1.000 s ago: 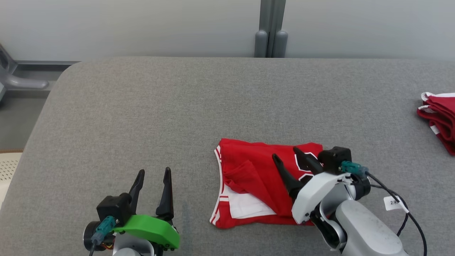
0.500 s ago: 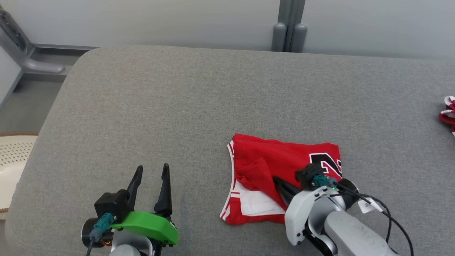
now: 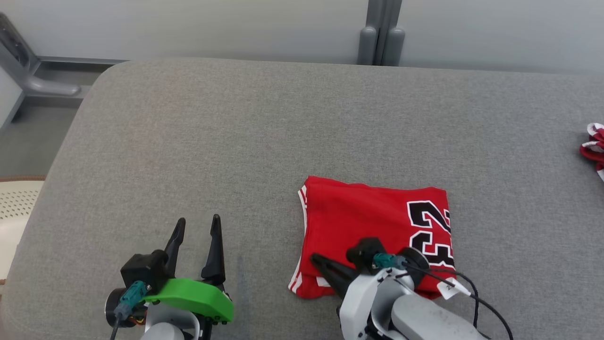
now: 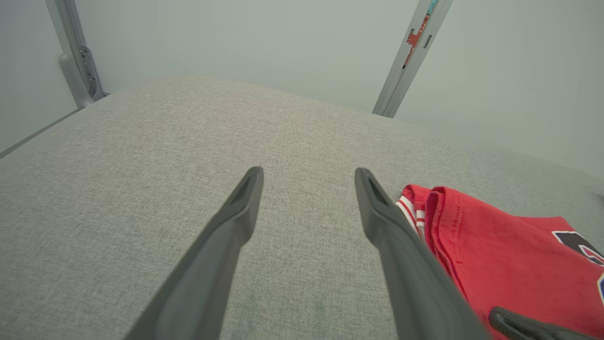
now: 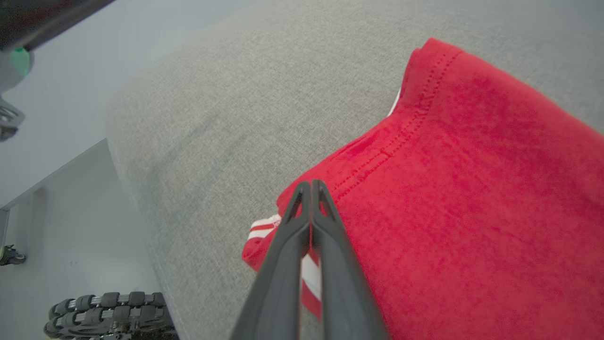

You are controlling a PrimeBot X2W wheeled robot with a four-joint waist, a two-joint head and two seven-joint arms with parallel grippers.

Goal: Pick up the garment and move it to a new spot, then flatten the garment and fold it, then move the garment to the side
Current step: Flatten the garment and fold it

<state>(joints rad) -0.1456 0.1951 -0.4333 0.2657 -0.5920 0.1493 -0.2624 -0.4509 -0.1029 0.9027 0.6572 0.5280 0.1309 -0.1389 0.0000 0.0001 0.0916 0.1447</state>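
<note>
Garment (image 3: 373,217), red knit folded rectangular, lies on coarse grey surface (image 3: 236,141); right gripper (image 5: 310,184) clenched, left gripper (image 3: 198,219) spread.

Plenty of open grey tabletop (image 3: 188,141) left of and behind the folded red jersey (image 3: 368,212), which sits near the front. Another red bundle (image 3: 593,148) lies at the far right edge.

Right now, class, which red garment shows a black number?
The folded garment by the right gripper: it bears 23; the bunched garment at the right edge shows none.
</note>
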